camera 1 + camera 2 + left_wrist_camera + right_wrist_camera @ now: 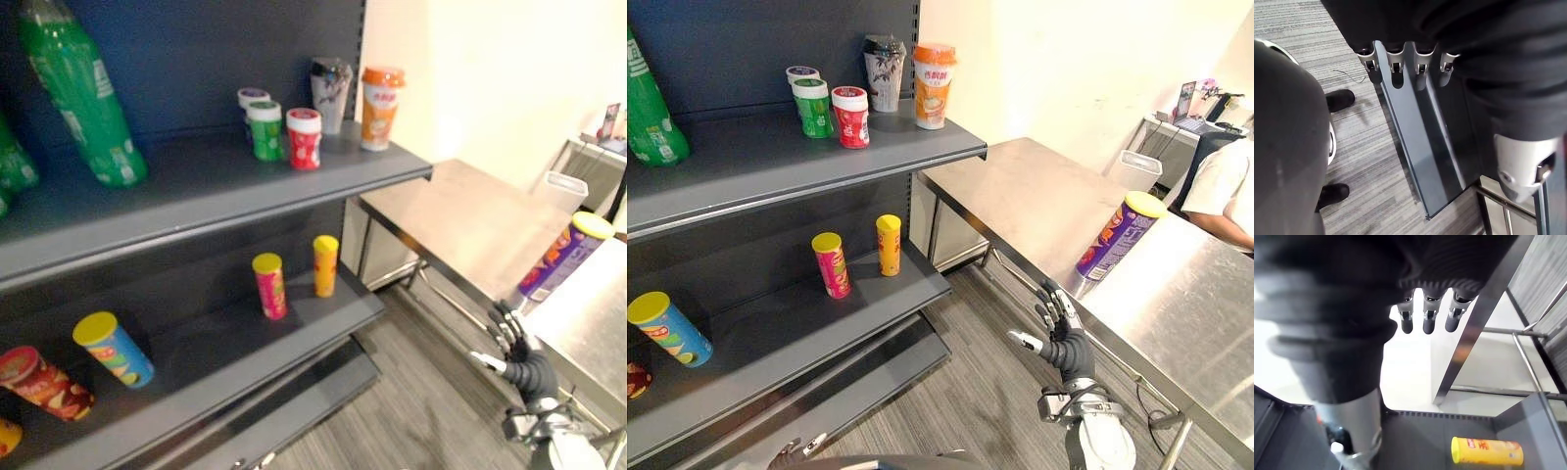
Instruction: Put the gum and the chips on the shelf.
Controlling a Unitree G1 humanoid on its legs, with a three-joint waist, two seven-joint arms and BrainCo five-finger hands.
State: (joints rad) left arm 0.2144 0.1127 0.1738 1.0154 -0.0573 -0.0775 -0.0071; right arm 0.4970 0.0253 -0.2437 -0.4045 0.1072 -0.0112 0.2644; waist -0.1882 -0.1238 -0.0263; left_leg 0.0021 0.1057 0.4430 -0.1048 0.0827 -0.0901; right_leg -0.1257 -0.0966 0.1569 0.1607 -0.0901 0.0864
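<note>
Your right hand (1060,328): raised upright beside the table (1019,196) edge, fingers spread, empty.
Your left hand (1396,63): low over the floor (1303,39), fingers relaxed, empty.
Chips can (1120,235): standing on the table, near your right hand.
Gum jars (850,117): top shelf (774,166).

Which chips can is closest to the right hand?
The purple can with the yellow lid, on the steel table just beyond the right hand; the rest sit on the shelves.

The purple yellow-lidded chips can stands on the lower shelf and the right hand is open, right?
No: the purple yellow-lidded chips can stands on the steel table, as the right eye view shows. The right hand is open.
</note>
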